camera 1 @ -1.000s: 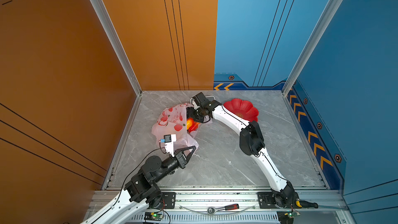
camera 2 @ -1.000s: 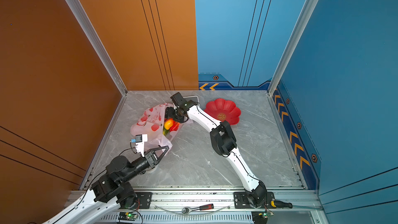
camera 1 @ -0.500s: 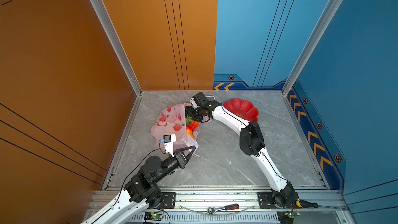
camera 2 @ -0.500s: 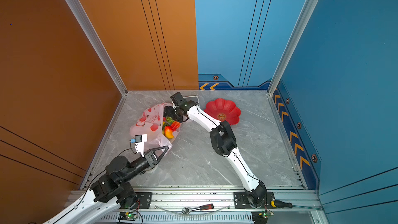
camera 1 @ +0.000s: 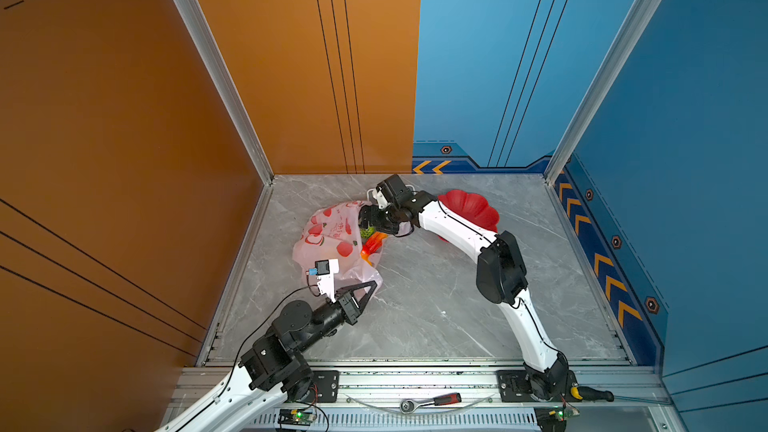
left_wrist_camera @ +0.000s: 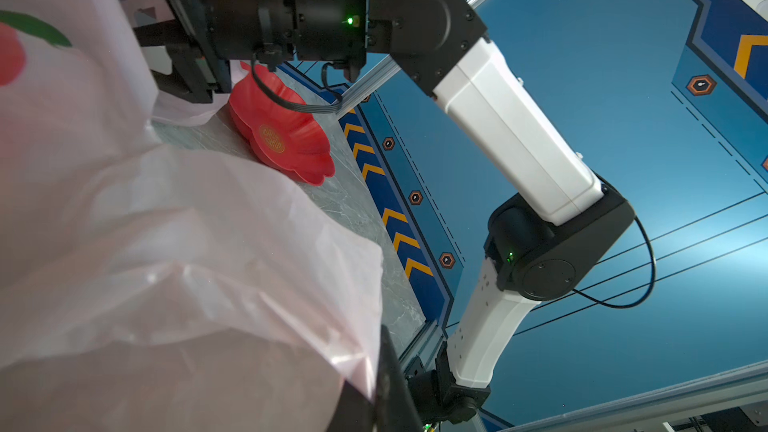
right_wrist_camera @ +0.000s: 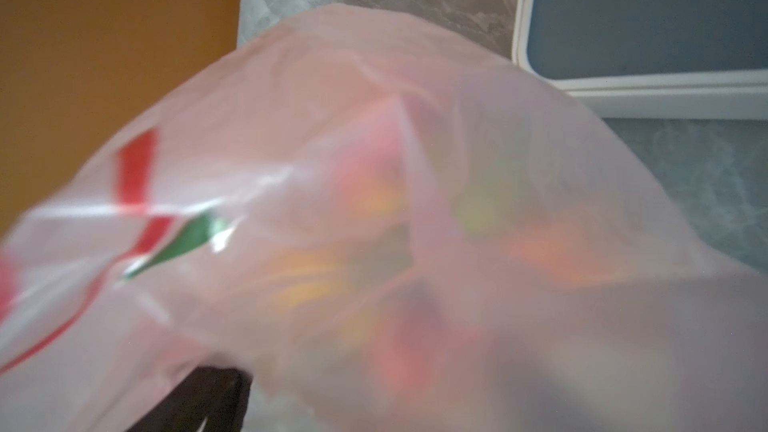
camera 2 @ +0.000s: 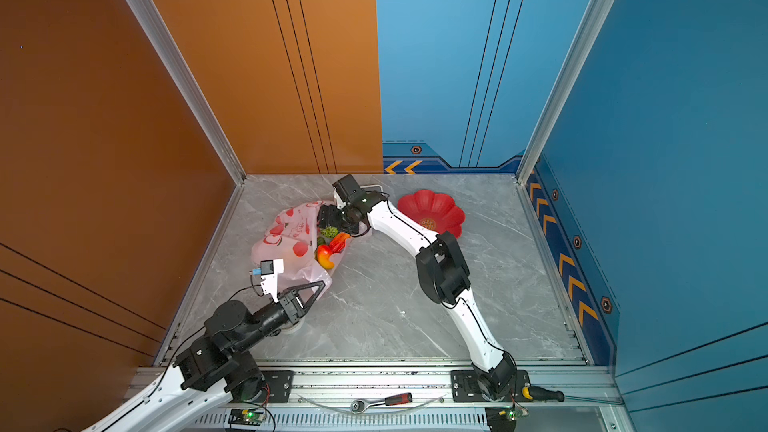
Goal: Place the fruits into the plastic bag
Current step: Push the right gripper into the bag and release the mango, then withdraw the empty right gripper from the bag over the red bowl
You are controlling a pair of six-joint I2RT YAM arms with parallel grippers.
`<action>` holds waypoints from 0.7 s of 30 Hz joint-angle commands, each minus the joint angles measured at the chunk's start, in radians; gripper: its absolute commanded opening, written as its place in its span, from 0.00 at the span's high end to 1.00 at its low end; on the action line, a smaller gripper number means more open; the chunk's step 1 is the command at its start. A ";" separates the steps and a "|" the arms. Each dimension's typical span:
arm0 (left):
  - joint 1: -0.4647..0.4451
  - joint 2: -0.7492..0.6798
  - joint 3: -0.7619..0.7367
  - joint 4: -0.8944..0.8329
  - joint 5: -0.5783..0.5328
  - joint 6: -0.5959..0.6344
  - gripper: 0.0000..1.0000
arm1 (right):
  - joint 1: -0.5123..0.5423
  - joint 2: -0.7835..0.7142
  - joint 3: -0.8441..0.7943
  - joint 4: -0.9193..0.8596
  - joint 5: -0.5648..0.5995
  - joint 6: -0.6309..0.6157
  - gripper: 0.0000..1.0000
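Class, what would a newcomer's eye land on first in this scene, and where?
A pale-pink plastic bag printed with red apples lies left of centre on the grey table, bright fruits showing at its mouth. A red flower-shaped dish sits to its right.

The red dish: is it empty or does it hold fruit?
Empty: a top view shows the red dish bare inside; the fruits sit in the plastic bag.

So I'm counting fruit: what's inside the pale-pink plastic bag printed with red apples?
In the pale-pink plastic bag, near its mouth: a bumpy green fruit, an orange-red fruit, a red-yellow mango-shaped fruit. Deeper, only blurred colours show through the film; uncountable.
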 commanded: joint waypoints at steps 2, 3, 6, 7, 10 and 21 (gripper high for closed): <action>-0.011 -0.008 0.017 -0.011 -0.026 0.003 1.00 | 0.003 -0.089 -0.048 -0.075 -0.039 -0.083 0.15; -0.010 -0.007 0.019 -0.019 -0.031 0.000 1.00 | 0.003 -0.102 -0.059 -0.086 -0.053 -0.094 0.15; -0.011 -0.005 0.026 -0.047 -0.042 -0.006 1.00 | 0.003 -0.137 -0.093 -0.115 -0.091 -0.130 0.14; -0.011 -0.003 0.031 -0.061 -0.046 -0.006 1.00 | 0.003 -0.150 -0.108 -0.124 -0.104 -0.142 0.14; -0.010 -0.002 0.042 -0.086 -0.053 -0.003 1.00 | 0.003 -0.187 -0.145 -0.162 -0.123 -0.178 0.14; -0.010 -0.021 0.048 -0.131 -0.075 -0.003 1.00 | -0.017 -0.406 -0.345 -0.222 -0.127 -0.279 0.13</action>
